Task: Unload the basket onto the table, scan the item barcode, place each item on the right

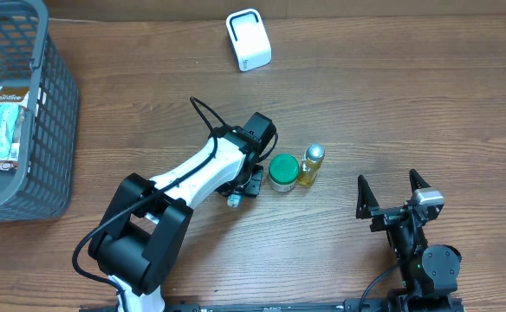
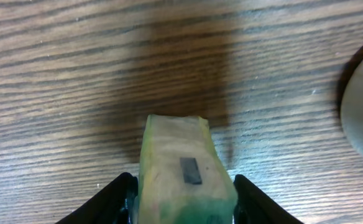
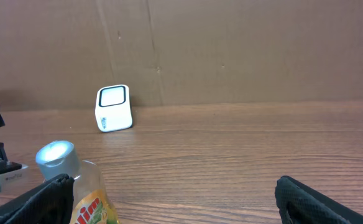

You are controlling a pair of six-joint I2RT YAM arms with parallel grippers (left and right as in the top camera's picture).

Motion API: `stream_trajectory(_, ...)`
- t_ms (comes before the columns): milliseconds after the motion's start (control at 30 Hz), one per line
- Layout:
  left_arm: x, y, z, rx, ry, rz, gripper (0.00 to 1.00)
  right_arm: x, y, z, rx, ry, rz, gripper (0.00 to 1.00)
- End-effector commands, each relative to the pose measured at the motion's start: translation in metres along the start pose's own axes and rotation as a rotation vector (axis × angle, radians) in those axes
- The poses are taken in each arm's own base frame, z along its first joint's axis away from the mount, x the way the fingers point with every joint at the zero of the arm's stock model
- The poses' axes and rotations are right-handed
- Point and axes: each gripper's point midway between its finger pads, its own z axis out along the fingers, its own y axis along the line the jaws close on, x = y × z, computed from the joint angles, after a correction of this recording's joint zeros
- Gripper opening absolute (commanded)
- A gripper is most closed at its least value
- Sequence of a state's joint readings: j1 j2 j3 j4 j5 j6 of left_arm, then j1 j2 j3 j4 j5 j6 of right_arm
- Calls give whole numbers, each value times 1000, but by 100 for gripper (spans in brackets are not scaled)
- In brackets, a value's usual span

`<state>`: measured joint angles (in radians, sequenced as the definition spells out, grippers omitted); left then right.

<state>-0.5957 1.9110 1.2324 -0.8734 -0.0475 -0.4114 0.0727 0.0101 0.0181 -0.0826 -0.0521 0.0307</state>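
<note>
The left gripper (image 2: pixel 185 200) clasps a pale yellow-green block (image 2: pixel 175 146); scanning at the white box (image 1: pixel 249 39) by the far edge of the table (image 1: pixel 392 95) remains.

No letters are legible on the label (image 3: pixel 91 210) of the yellow bottle (image 3: pixel 82 177).

The left arm (image 1: pixel 203 166) reaches from 7 o'clock toward 1 o'clock, its wrist bent downward and its jaws pressed against both sides of a green item (image 2: pixel 181 174). The right arm (image 1: pixel 413 234) sits folded low at 5 o'clock, its jaws spread wide toward 12 o'clock.
</note>
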Motion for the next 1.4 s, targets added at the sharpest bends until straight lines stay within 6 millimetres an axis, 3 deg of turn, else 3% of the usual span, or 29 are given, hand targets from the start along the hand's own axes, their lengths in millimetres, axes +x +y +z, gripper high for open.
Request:
stream_trajectory(0, -1, -2, -6, 18, -22, 3, 42, 2, 0, 0, -2, -1, 7, 100)
stream_trajectory(400, -18, 3, -7, 54, -64, -191, 26, 2, 0, 0, -2, -1, 7, 100)
stream_trajectory(733, -49, -14, -12, 152, -176, -266, 29, 2, 0, 0, -2, -1, 7, 100)
stream_trajectory(1033, -47, -22, -13, 172, -171, -250, 31, 2, 0, 0, -2, -1, 7, 100)
stream_trajectory(1367, -47, -23, -13, 170, -173, -232, 39, 2, 0, 0, -2, -1, 7, 100)
